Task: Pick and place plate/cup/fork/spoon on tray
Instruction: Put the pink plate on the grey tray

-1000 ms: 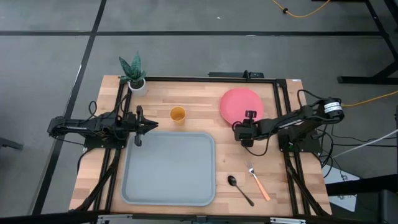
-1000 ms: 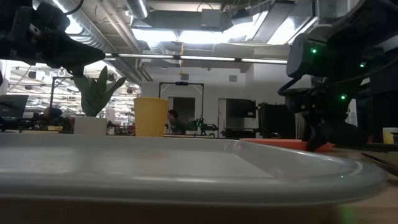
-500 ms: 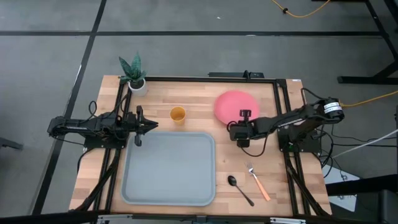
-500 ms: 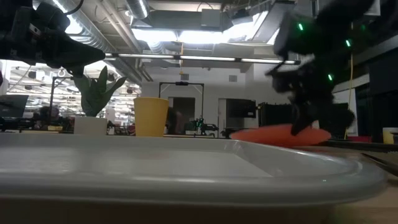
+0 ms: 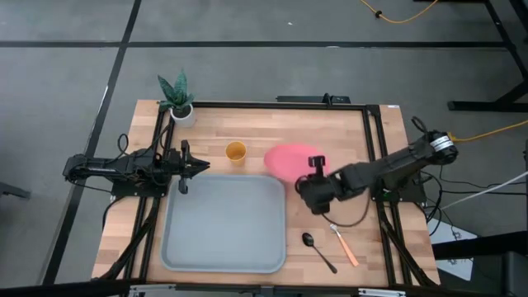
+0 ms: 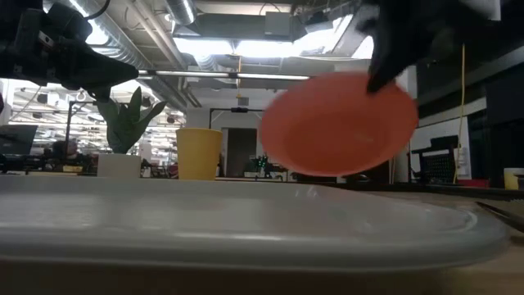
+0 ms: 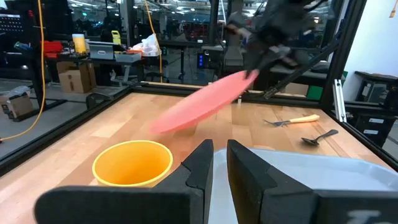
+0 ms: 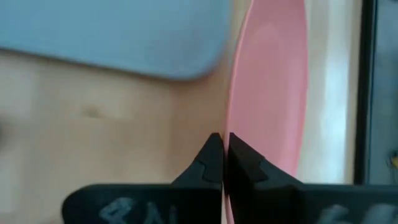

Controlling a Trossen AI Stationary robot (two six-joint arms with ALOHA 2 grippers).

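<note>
Centre-right of the high view, the right gripper (image 5: 314,170) clamps the flat round coral-pink plate (image 5: 285,158), now lifted and tilted, nearing the light grey-blue rectangular tray (image 5: 224,223) (left gripper (image 5: 198,166) idles, nearly closed).

The near part of the plate (image 5: 288,158) is covered by the right gripper (image 5: 314,164) right of centre in the high view, and its rim is smeared by motion at centre in the left wrist view. In the low view the right arm is cut off by the top edge at upper right, so only dark blurred shapes are seen. The tray (image 6: 246,225) is cropped by the left edge there. The spoon (image 5: 318,251) and fork (image 5: 343,242) are too small for detail at lower right overhead.
</note>
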